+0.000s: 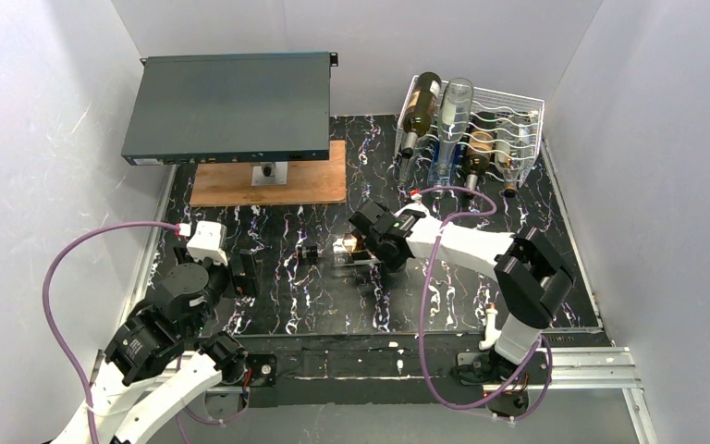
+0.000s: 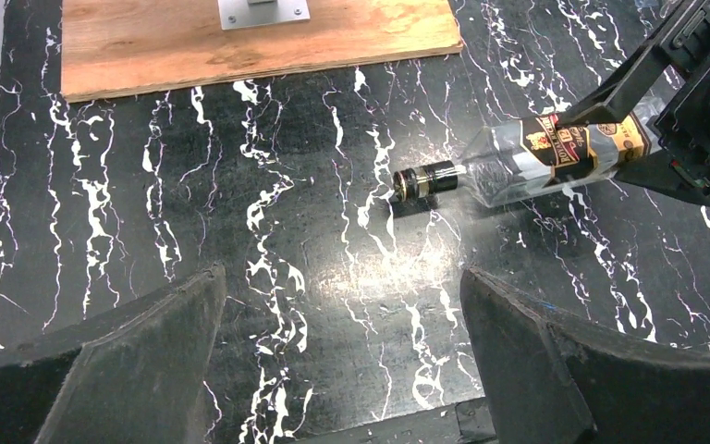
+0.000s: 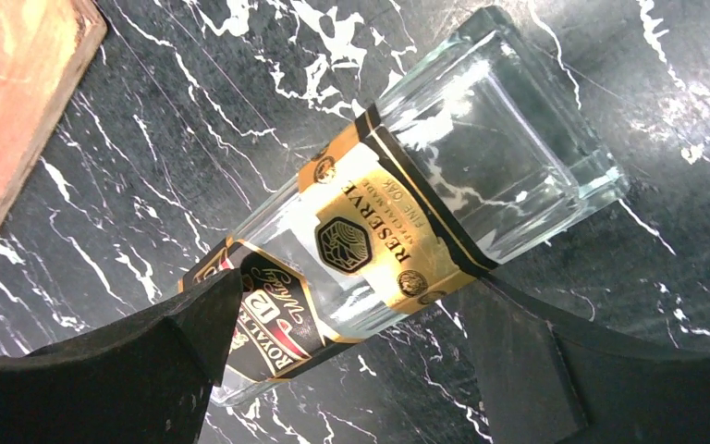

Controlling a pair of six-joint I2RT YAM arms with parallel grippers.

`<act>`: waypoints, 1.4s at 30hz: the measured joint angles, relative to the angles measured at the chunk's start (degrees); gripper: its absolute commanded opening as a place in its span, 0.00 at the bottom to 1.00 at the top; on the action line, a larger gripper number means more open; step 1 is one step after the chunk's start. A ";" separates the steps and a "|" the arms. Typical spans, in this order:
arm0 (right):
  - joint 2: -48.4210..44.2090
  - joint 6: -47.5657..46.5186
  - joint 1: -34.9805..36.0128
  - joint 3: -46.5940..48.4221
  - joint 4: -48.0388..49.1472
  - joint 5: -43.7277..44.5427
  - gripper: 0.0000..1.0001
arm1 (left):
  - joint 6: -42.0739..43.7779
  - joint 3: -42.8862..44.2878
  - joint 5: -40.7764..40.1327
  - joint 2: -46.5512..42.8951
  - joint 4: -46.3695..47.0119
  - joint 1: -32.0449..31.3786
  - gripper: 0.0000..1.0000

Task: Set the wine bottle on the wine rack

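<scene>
With the gold-labelled bottle (image 3: 361, 240) lying between my wide-open, empty right fingers (image 3: 102, 379), I'm at the grasp: next, close squarely on it.

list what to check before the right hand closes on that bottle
1. Right hand open, straddling the bottle: ok.
2. Bottle lying on its side on the table: ok.
3. Fingers at the labelled body, not the neck: ok.
4. Left hand open, apart from the bottle: ok.
5. Free cradle in the wine rack: ok, upper right looks empty.
6. Firm contact with the glass: cannot tell.
</scene>
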 measured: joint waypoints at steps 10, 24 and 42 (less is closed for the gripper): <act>-14.25 -18.67 -5.95 -18.38 15.37 -0.92 0.86 | 0.61 -0.15 0.15 -1.07 0.57 0.00 0.98; -30.03 -48.11 -15.74 -16.81 2.93 -3.96 0.98 | 0.96 -0.15 0.72 0.66 0.79 0.00 0.98; -13.66 -4.81 4.13 -10.78 -4.26 -3.17 0.98 | 1.05 -0.33 0.66 0.57 0.79 0.00 0.98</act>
